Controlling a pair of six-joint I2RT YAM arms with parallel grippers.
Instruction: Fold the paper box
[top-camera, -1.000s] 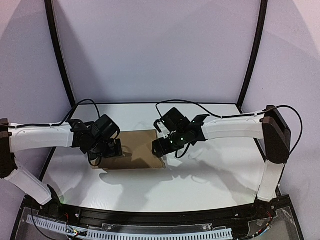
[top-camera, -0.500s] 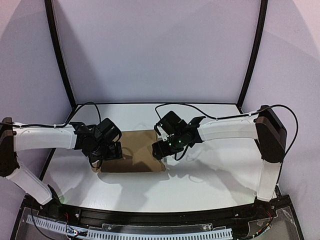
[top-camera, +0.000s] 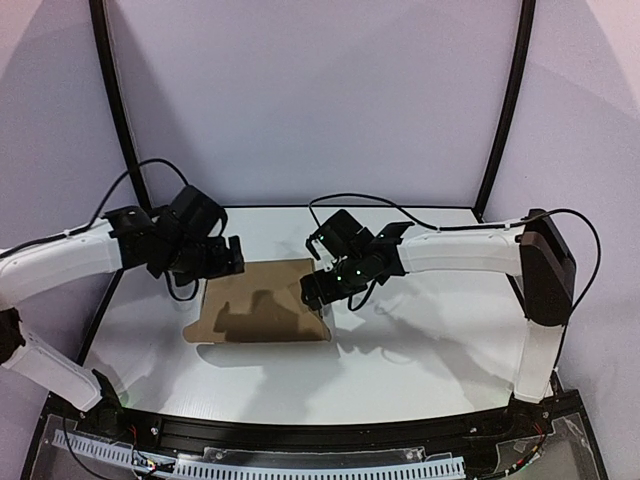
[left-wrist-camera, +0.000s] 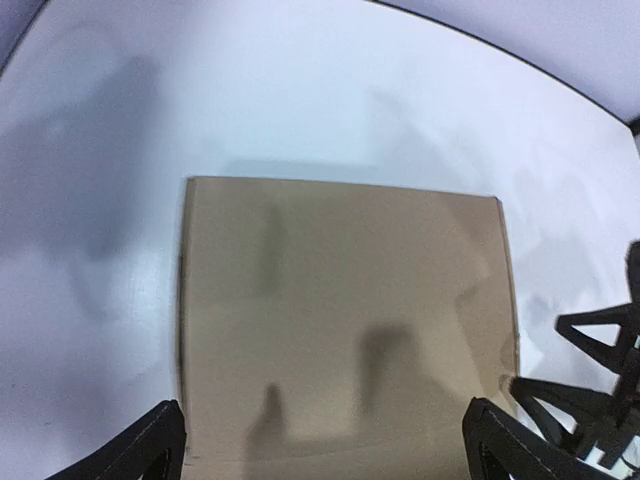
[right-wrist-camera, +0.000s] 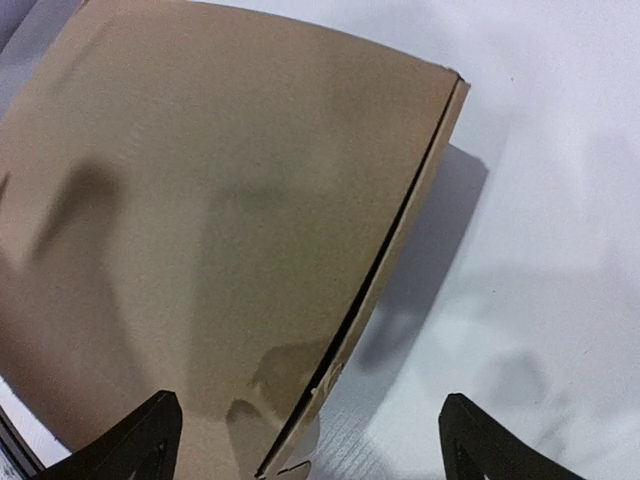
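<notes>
The left fingers (left-wrist-camera: 150, 450) stood spread wide with nothing between them, hanging over the left end of the paper box (left-wrist-camera: 340, 300) and clear of its top. The right fingers (right-wrist-camera: 480, 445) were parted too, straddling the box's right edge, one tip over the brown top and the other over the white counter (right-wrist-camera: 560, 200) just beside the box; whether either tip touched the cardboard could not be told. The box was folded shut, its top faintly bowed, with a dark seam along its right edge. It lay on the counter between the two arms, one on either side.
</notes>
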